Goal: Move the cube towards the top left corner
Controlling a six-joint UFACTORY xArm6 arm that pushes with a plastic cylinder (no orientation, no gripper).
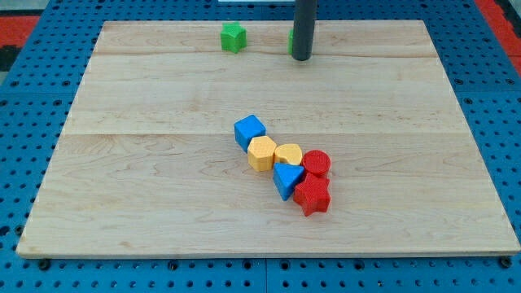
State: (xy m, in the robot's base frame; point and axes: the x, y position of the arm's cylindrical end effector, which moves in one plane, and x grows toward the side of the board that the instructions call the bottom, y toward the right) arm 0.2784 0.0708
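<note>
A blue cube lies near the middle of the wooden board, at the upper left end of a cluster of blocks. My tip rests near the view's top, right of centre. It stands well above and to the right of the cube and does not touch it. A green block is mostly hidden behind the rod, its shape unclear.
A green star-like block sits near the top edge, left of my tip. Clustered to the cube's lower right are a yellow hexagon, a yellow cylinder, a blue triangle, a red cylinder and a red star.
</note>
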